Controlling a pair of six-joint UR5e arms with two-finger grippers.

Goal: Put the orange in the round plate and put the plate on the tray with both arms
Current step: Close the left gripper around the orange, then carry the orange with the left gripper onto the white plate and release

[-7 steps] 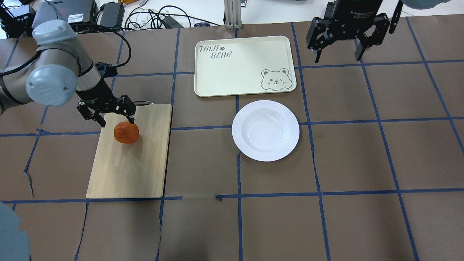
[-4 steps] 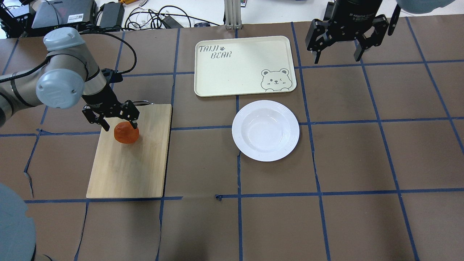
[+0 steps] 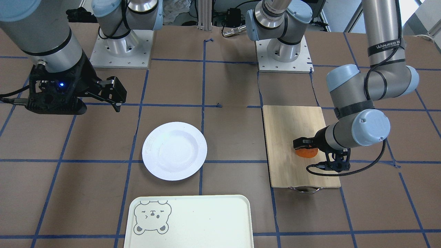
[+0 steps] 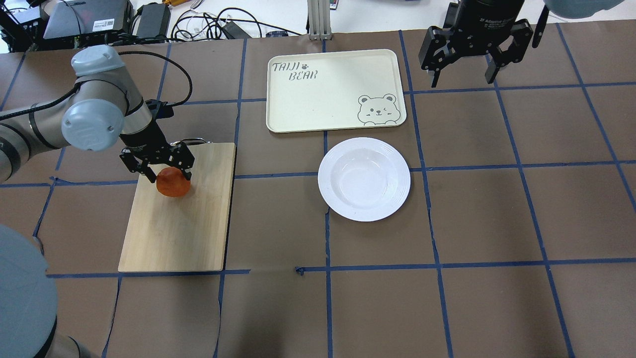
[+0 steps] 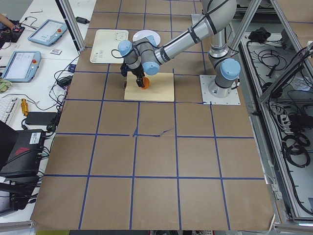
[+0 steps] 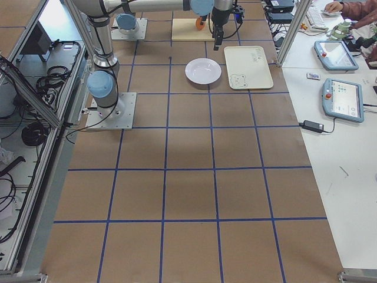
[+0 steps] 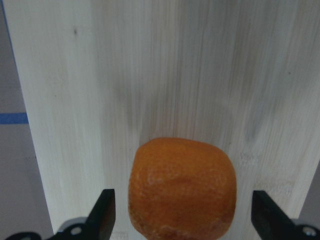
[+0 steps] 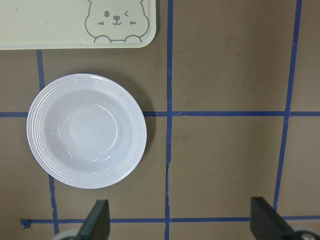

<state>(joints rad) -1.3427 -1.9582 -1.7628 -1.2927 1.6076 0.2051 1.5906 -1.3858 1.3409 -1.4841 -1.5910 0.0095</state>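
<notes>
The orange (image 4: 173, 182) rests on the bamboo cutting board (image 4: 179, 228) at the table's left. My left gripper (image 4: 168, 175) is down over it, open, one finger on each side. In the left wrist view the orange (image 7: 182, 187) sits between the two fingertips (image 7: 105, 215) with a gap on both sides. The round plate (image 4: 364, 179) lies bare on the table, right of centre. The tray (image 4: 328, 89) lies just behind it, with nothing on it. High over the far right, my right gripper (image 4: 464, 77) hangs open and holds nothing. Its wrist camera looks down on the plate (image 8: 86, 131).
The cutting board has a metal handle (image 3: 305, 188) on its far end. Cables and boxes (image 4: 149, 20) lie beyond the table's back edge. Both arm bases (image 3: 120, 48) stand on the robot's side. Blue tape lines cross the brown table cover.
My left gripper has moved straight down a little, so its open fingers now straddle the orange. The right gripper has barely moved.
</notes>
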